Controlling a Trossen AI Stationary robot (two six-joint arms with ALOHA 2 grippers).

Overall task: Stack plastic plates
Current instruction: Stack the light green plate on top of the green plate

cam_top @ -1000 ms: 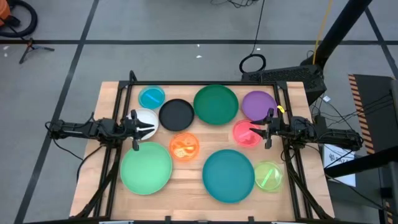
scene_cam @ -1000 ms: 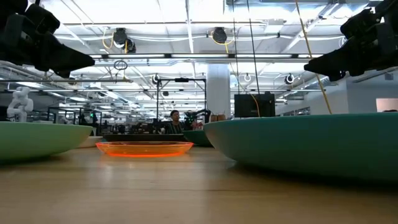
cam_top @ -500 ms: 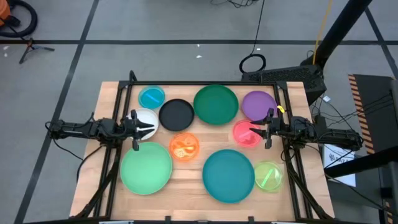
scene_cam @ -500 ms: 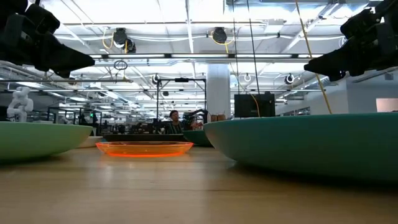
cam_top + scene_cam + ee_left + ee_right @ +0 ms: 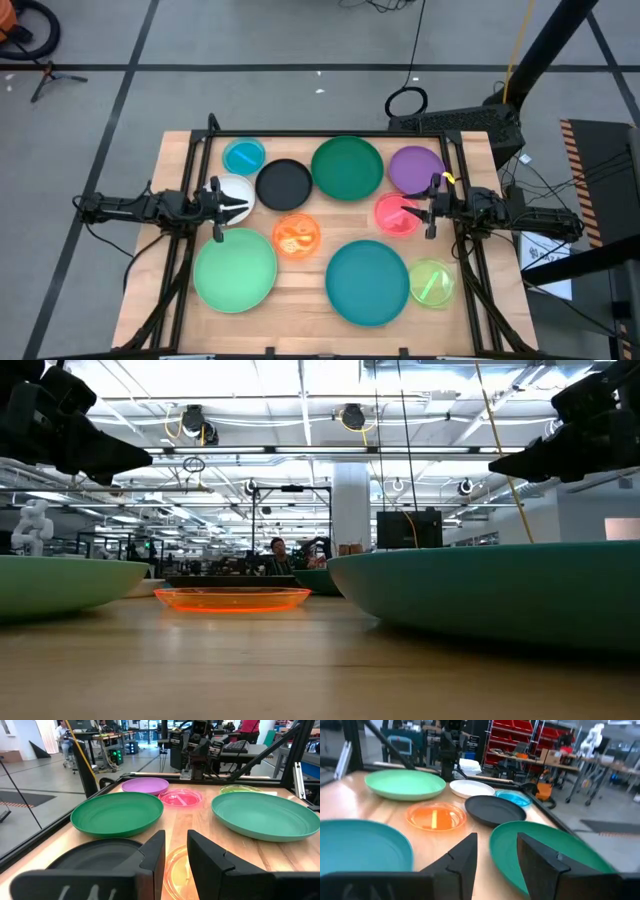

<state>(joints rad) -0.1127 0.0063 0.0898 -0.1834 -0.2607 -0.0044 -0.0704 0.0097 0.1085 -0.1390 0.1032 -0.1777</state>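
Ten plates lie flat and apart on the wooden table. Along the far side are small blue [image 5: 244, 156], black [image 5: 284, 183], dark green [image 5: 347, 167] and purple [image 5: 416, 168]. In the middle are white [image 5: 232, 192], orange [image 5: 296, 236] and pink [image 5: 396, 213]. Nearest are light green [image 5: 235, 268], teal [image 5: 367, 282] and lime [image 5: 432, 281]. My left gripper [image 5: 240, 206] hovers open above the white plate's near edge, pointing right. My right gripper [image 5: 408, 210] hovers open over the pink plate, pointing left. Both are well above the table [image 5: 145, 458] [image 5: 495, 460].
A dark metal frame [image 5: 330, 134] runs round the table's far edge and both sides. Bare wood [image 5: 300, 290] shows between the light green and teal plates. A person [image 5: 280, 548] sits far behind the table.
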